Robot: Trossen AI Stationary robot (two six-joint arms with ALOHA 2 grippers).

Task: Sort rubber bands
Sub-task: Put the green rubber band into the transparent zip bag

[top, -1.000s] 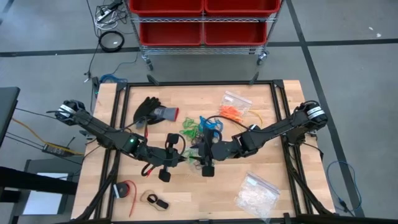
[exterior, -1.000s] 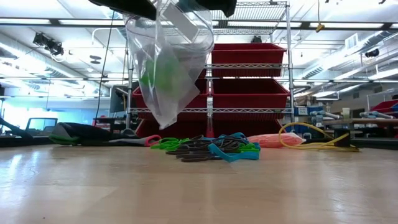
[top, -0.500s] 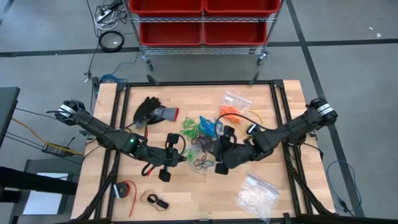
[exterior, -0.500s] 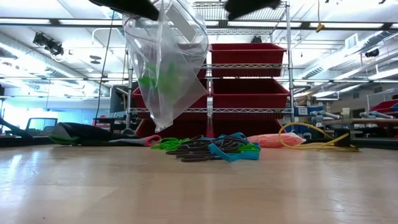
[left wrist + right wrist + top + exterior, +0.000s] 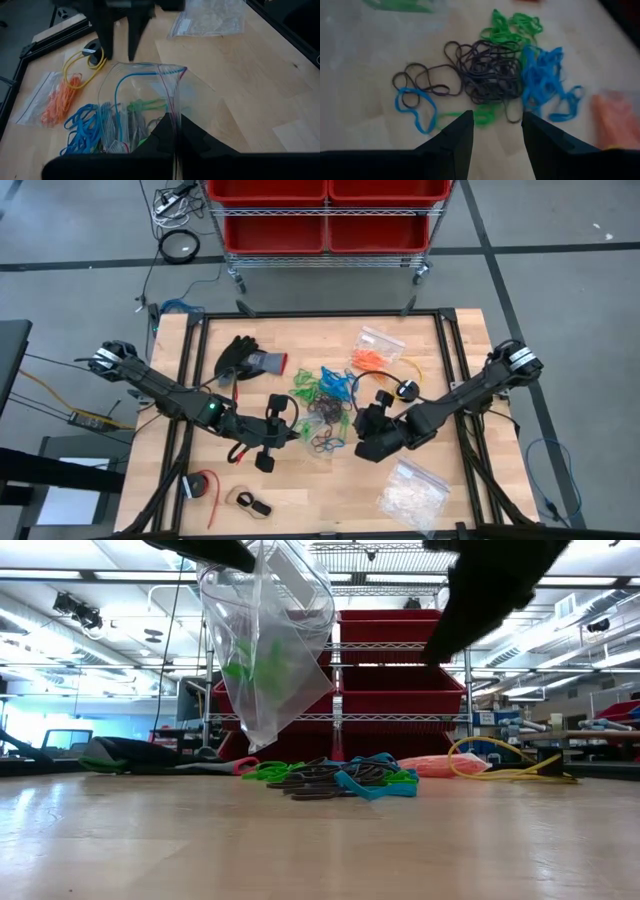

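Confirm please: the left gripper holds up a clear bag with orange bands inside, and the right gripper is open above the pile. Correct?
Not quite. The bands in the clear bag held by the left gripper are green, as the low view shows. The right gripper is indeed open above the pile.

Low view: clear bag [image 5: 265, 650] top cut off; band count unclear.

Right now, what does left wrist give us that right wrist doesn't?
Only the left wrist view: the left gripper pinching the clear bag, the yellow cable, the bag of whitish pieces. Only the right wrist view: black bands clearly spread out. Both: the clear bag with green bands inside it, the orange bands' bag, the open right gripper, the blue bands and loose green bands.
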